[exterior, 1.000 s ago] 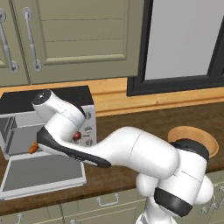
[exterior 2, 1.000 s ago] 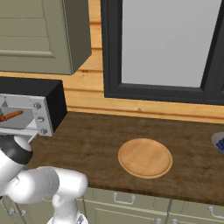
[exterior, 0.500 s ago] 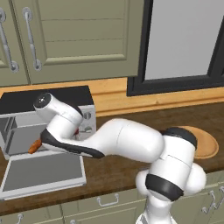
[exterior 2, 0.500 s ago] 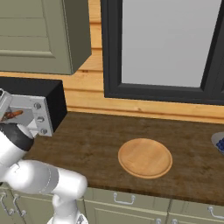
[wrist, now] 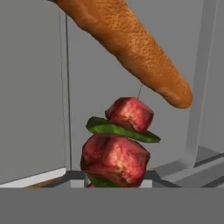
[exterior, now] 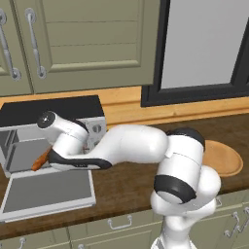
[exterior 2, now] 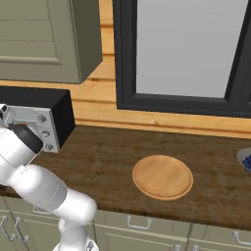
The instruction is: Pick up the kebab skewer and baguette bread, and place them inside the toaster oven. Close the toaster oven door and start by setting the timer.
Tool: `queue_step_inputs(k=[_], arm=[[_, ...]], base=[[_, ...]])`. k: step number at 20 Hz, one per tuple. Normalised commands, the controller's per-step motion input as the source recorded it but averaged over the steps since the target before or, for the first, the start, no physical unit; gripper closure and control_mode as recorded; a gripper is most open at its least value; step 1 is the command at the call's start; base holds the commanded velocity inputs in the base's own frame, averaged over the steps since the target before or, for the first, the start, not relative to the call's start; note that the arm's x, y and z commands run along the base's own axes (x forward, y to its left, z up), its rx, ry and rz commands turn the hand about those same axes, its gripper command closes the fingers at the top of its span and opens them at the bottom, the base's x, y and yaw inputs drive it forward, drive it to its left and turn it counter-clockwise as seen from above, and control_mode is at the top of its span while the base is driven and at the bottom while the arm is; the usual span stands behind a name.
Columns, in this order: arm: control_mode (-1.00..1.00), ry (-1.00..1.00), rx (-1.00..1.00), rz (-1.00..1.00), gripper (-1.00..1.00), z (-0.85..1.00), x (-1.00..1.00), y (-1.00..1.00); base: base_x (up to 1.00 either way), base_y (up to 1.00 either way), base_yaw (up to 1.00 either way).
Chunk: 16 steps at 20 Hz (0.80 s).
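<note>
1. Far left of the left base view: the toaster oven (exterior: 29, 146) sits on the desk (exterior: 131, 180) with the toaster oven door (exterior: 48, 192) dropped flat and open; cavity exposed.
2. The arm reaches into the oven mouth. An orange-brown tip at the opening is the baguette bread (exterior: 40, 159); the hand view shows the loaf (wrist: 131, 48) slanting across the grey interior.
3. The kebab skewer (wrist: 119, 138), with red meat chunks and a green slice, sits right in front of the hand camera, just below the baguette's end. Whether the two touch is unclear.
4. Fingers: nearly fully closed. Tips are hidden, so what they pinch cannot be confirmed; judging by the framing, probably the skewer stick.
5. Step in hand, as I judge it: placing food inside the oven. To do it well, go deep enough that nothing overhangs the door hinge, lower onto the rack before letting go, then back straight out without dragging the loaf.
6. Right: an empty wooden plate (exterior 2: 163, 177) on the desk, well apart from the oven. Knobs (exterior 2: 45, 132) are for the timer later.
</note>
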Motion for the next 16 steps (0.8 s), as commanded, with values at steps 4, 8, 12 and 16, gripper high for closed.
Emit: queue_step_inputs(k=[4, 8, 12, 16], arm=[[-1.00, 0.00, 0.00, 0.04, 1.00, -0.21, 0.50, 0.29], [-1.00, 0.00, 0.00, 0.02, 1.00, -0.31, 0.52, 0.35], [-1.00, -0.04, 0.00, 0.00, 1.00, -0.05, 0.27, 0.36], [-1.00, -0.05, 0.00, 0.00, 1.00, 0.09, 0.17, 0.22]], base=[[0.00, 0.00, 0.00], [0.00, 0.00, 0.00], [0.00, 0.00, 0.00], [0.00, 0.00, 0.00]])
